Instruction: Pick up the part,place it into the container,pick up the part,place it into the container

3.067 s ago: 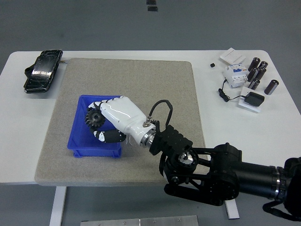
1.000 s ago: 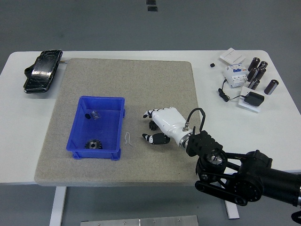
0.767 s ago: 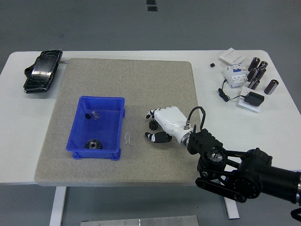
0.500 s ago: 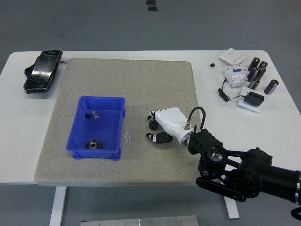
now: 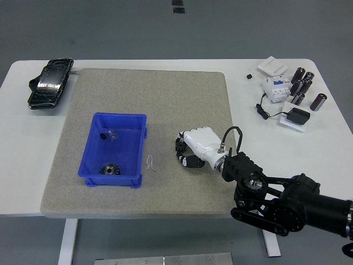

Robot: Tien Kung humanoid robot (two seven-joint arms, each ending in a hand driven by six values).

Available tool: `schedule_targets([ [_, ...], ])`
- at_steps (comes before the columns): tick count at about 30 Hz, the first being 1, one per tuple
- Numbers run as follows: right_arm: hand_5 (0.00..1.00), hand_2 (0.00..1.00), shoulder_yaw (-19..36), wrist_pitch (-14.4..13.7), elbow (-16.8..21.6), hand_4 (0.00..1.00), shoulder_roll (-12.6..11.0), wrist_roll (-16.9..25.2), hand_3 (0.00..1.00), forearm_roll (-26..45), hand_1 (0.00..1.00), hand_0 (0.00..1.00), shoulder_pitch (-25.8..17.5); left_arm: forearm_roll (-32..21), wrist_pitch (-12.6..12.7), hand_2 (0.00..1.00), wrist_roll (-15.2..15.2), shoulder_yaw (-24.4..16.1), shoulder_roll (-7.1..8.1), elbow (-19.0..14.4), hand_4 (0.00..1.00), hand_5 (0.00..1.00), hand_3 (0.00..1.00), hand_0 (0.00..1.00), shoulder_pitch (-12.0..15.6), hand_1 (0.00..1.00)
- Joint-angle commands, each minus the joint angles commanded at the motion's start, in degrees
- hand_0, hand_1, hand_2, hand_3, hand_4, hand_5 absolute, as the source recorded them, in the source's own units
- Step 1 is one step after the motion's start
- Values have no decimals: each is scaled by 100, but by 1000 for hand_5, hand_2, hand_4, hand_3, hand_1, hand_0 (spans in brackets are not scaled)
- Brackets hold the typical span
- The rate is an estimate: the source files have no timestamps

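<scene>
**Inspector A:** Head view first. We find the right hand low on the grey mat, just right of the blue container, with its fingers curled in around a small dark part that shows at the fingertips. We record it as closed on that part, and most of the part shows left of the white palm.

**Inspector B:** Agreed. We cannot tell whether the part is off the mat or resting on it. One gear already lies in the container near its front wall, with two smaller items at the back. The left hand does not appear.

**Inspector A:** On handling, we judge the part to be a small toothed metal piece, like the gear: rigid, dense for its size, not fragile. The teeth should give the fingers purchase, but so small a thing can roll or slip out of a loose curl.

**Inspector B:** We would hold it across the rim, thumb against opposing fingers, not by the flat faces. A thin wire clip lies on the mat between hand and container; we note it as something a low pass could snag.

**Inspector A:** A clutter of components sits well apart at the far right.
</scene>
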Motion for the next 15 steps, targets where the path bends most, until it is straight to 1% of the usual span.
schedule_targets([
  [4,102,409,-20,-3,-41,592,10,17,634,30,464,309,-2,-4,1,601,-6,3,1,2,668,301,591,680,-1,638],
  [5,72,386,-24,-6,-50,591,10,22,584,37,464,319,-3,-6,1,601,-8,5,1,3,668,303,591,680,-1,637],
  [10,72,386,-44,-35,-72,591,7,41,584,61,464,319,-9,-16,2,601,-17,12,1,6,668,303,591,680,-1,637],
  [11,59,385,-45,-42,-68,578,6,44,568,62,467,321,-10,-17,2,602,-18,13,0,6,667,303,591,680,-1,637],
  [15,59,385,-25,-94,13,578,-14,49,568,53,467,321,-9,-26,5,602,-22,17,-2,6,667,303,591,680,1,637],
])
